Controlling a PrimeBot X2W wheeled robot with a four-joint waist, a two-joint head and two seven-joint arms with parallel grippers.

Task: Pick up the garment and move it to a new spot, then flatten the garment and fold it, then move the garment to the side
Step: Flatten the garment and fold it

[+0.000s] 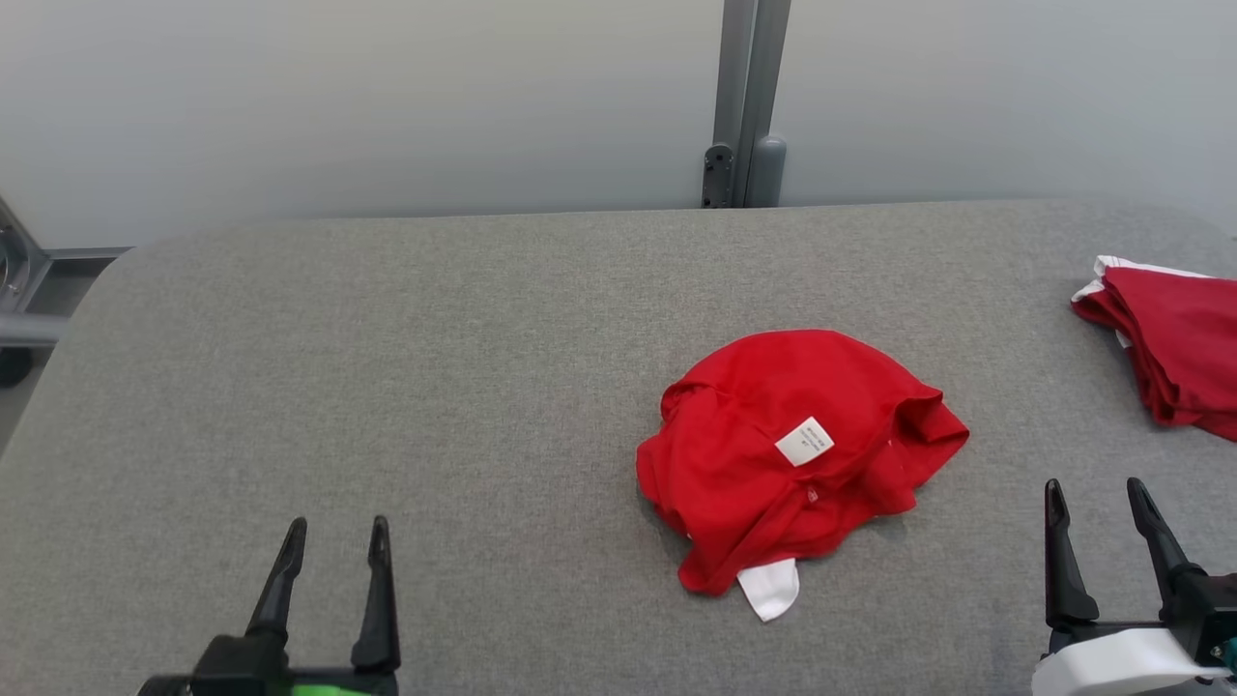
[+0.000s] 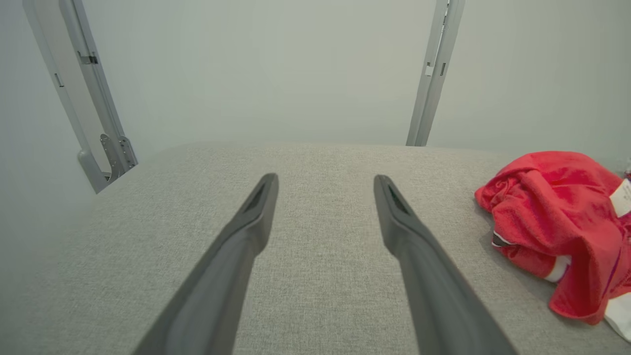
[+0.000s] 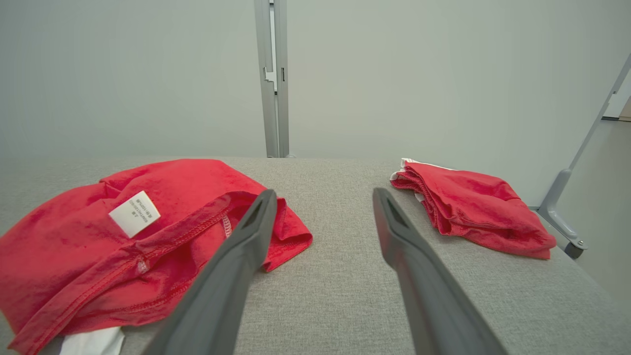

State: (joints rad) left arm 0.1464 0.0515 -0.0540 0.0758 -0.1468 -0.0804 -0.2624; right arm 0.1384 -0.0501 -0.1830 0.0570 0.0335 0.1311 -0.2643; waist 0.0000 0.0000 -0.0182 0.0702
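The garment (image 1: 773,425) lies crumpled in a red heap right of the table's middle, a white label (image 1: 804,441) facing up and a bit of white sleeve (image 1: 770,588) poking out at its near edge. It also lies at the right in the left wrist view (image 2: 552,217) and at the left in the right wrist view (image 3: 98,246). My left gripper (image 1: 335,535) stands open at the lower left, well apart from the heap. Over the near right corner my right gripper (image 1: 1093,494) is open too, just right of the garment. Both hold nothing.
A second red-and-white bundle (image 1: 1174,338) sits at the table's far right edge, also in the right wrist view (image 3: 473,207). The grey padded table (image 1: 387,367) ends at a pale wall with a metal post (image 1: 744,106) behind. Bare cloth stretches left of the heap.
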